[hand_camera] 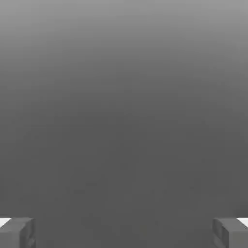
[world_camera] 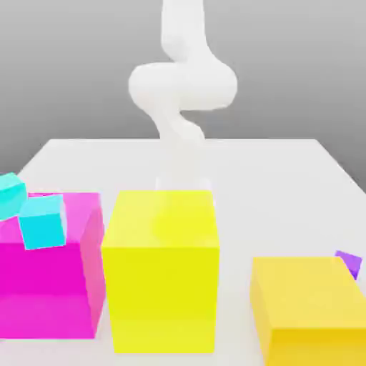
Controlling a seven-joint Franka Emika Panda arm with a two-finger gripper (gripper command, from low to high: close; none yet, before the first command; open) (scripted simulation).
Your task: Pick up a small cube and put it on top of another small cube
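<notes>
- Three big blocks crowd the near edge of the white table (world_camera: 286, 164): a magenta block (world_camera: 43, 286) on the exterior view's left, a tall yellow block (world_camera: 161, 271) in the middle, and a lower yellow block (world_camera: 307, 314) on the exterior view's right. They stand close together like a wall, but I judge they will leave the small pieces open to a reach from the arm's side and above.
- The white arm (world_camera: 182, 86) rises at the far side of the table, behind the tall yellow block, folded high and well clear of everything, which looks like a resting pose before any reach begins.
- The gripper (hand_camera: 124, 235) has its two grey fingers (hand_camera: 17, 232) spread wide apart with nothing between them, ready to close around a small piece.
- Two small cyan cubes (world_camera: 41, 220) sit on or against the top of the magenta block, one tilted; I cannot tell exactly how they rest.
- The small purple cube (world_camera: 349, 261), the piece to be lifted, peeks out just behind the far right corner of the low yellow block, mostly hidden, and well apart from the arm. Nothing is stacked yet.
</notes>
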